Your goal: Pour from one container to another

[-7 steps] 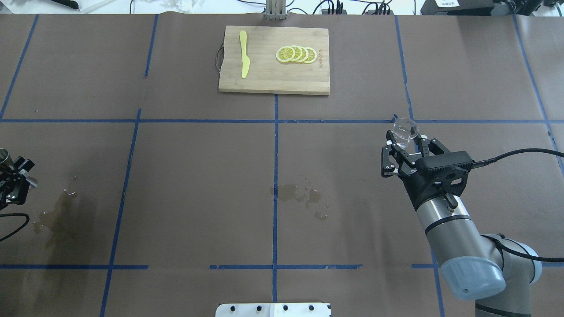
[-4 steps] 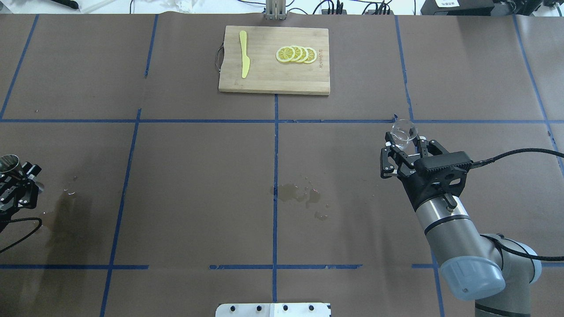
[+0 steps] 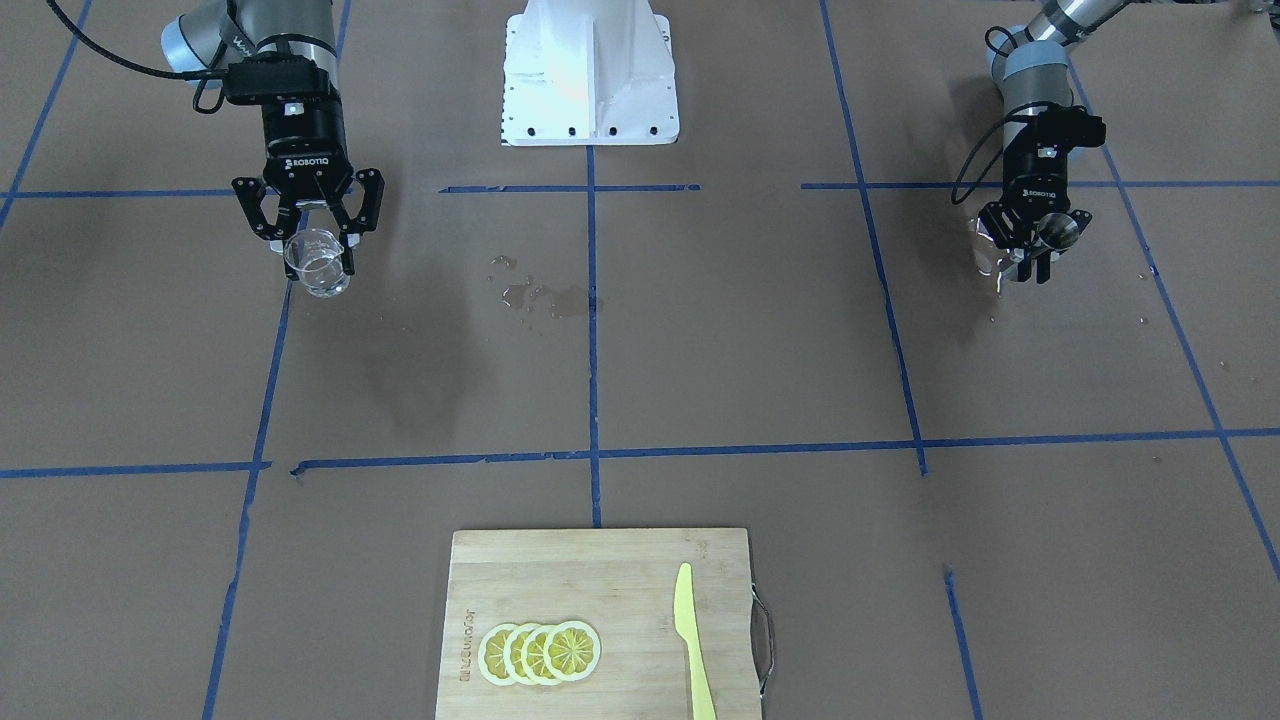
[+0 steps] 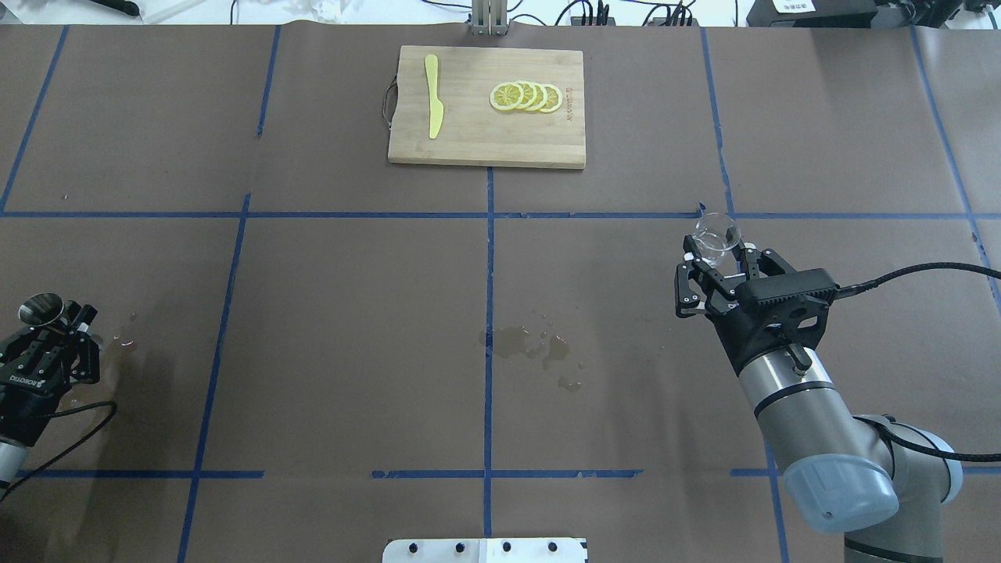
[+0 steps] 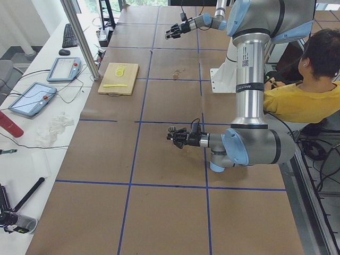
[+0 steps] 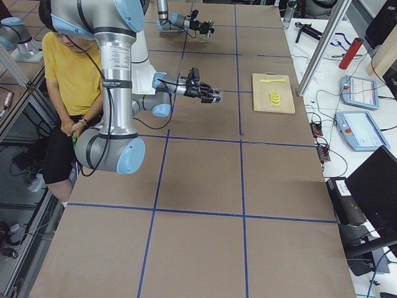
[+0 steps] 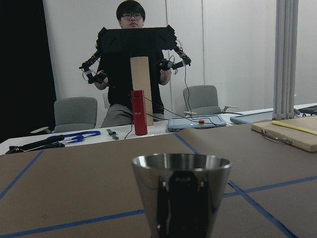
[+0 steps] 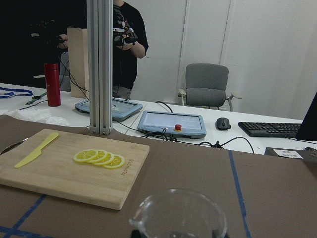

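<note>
The small clear glass cup (image 4: 718,234) stands upright between the fingers of my right gripper (image 4: 718,256), which is shut on it at the table's right side. The front view shows that cup (image 3: 318,263) below the same gripper (image 3: 314,240). In the right wrist view its rim (image 8: 181,214) fills the bottom edge. At the far left edge my left gripper (image 4: 53,327) is shut on the shiny steel jigger (image 4: 41,308), held upright. The jigger (image 7: 181,191) looms close in the left wrist view and shows small in the front view (image 3: 1056,232).
A wooden cutting board (image 4: 469,145) lies at the back middle with lemon slices (image 4: 525,96) and a yellow knife (image 4: 432,95). A wet spill (image 4: 536,348) marks the centre, and a dark damp patch (image 4: 109,375) lies beside the left gripper. The white base plate (image 4: 485,550) is at the near edge.
My left arm has come further into the overhead view, carrying the jigger right and toward the robot. The right gripper with the cup has barely shifted.
</note>
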`<state>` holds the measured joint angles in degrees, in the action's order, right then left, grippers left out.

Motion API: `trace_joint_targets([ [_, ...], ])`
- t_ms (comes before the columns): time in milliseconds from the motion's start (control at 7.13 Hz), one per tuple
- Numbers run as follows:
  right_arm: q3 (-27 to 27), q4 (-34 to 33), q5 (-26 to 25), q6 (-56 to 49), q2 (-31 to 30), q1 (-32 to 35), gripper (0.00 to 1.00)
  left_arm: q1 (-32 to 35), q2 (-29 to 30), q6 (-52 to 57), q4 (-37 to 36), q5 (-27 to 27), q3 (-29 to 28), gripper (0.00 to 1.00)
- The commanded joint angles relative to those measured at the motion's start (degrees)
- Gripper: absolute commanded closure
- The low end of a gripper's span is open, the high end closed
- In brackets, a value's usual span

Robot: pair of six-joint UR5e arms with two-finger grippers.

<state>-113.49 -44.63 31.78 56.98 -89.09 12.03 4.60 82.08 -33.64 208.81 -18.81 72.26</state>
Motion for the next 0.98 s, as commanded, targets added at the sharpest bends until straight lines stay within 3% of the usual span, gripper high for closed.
trace_joint_targets([
  [0,-0.07,0.06,0.12,-0.02,-0.03,0.01,1.00,-0.55,-2.97,3.48,1.76,0.18,0.33,1.00],
  [702,0.55,2.09,0.12,0.06,-0.12,0.01,1.00,-1.08,-2.02,3.67,4.48,-0.61,2.53,1.00],
  [842,0.55,2.09,0.12,0.06,-0.12,-0.08,1.00,-1.00,-2.02,6.63,4.67,-3.66,3.23,1.00],
])
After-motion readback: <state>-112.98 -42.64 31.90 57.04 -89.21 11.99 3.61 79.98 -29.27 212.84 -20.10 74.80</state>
